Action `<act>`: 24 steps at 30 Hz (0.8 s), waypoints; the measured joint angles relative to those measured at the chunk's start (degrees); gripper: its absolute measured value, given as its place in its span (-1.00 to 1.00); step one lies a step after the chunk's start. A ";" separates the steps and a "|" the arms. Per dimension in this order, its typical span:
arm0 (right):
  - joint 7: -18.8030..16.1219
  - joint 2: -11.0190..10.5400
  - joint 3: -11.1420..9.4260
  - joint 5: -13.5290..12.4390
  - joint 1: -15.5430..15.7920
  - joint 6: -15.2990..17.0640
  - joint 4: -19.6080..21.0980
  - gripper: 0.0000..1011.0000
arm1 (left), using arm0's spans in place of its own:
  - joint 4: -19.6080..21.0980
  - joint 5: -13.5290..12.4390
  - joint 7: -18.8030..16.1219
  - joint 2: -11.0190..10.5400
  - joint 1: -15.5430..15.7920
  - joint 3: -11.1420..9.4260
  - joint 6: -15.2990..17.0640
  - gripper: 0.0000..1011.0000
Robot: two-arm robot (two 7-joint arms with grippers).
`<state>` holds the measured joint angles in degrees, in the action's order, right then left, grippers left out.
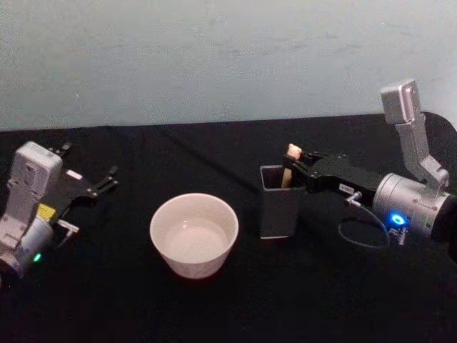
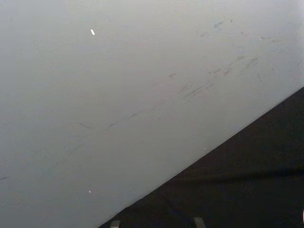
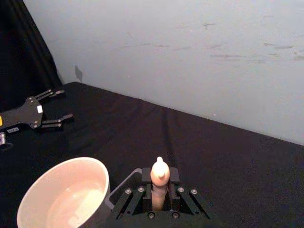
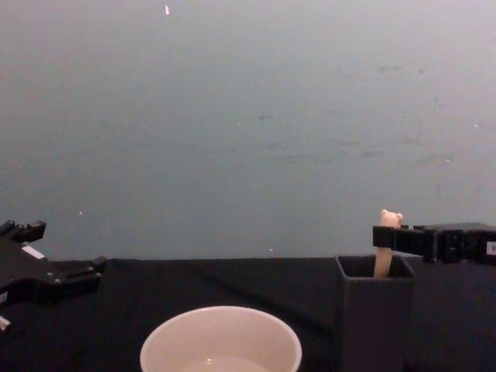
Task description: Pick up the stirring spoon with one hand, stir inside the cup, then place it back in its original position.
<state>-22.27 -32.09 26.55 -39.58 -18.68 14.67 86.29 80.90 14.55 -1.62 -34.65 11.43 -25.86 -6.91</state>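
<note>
One cream-white cup (image 1: pixel 193 234) is seen nearest on the black tabletop (image 1: pixel 214 157), standing upright just to the left of the dark grey square holder (image 1: pixel 278 202) and apart from it. Behind the cup, the stirring spoon (image 1: pixel 289 166) is held upright in the holder, its beige handle clamped between the fingers of the right gripper (image 1: pixel 296 168), with the tiny bear head showing above them. Farther to the left, well apart from the cup, the left gripper (image 1: pixel 107 180) is seen idle above the tabletop with its fingers spread and nothing between them.
</note>
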 joint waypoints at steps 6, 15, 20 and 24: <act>-0.01 -0.01 0.00 -0.02 0.00 0.01 0.00 -0.58 | 0.00 0.00 0.00 0.00 0.00 0.00 0.00 0.98; 0.01 -0.03 -0.02 -0.18 0.00 0.00 0.00 -0.58 | 0.00 0.00 0.00 0.00 0.00 0.00 0.00 0.98; 0.02 -0.03 -0.04 -0.23 0.00 -0.01 0.01 -0.58 | 0.00 0.00 0.00 0.00 0.00 0.00 0.00 0.98; 0.04 -0.04 -0.05 -0.26 0.00 -0.02 0.03 -0.58 | 0.00 0.00 0.00 0.00 0.00 0.00 0.00 0.98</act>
<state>-22.23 -32.13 26.50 -39.84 -18.68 14.65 86.31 80.90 14.55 -1.62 -34.65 11.43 -25.86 -6.91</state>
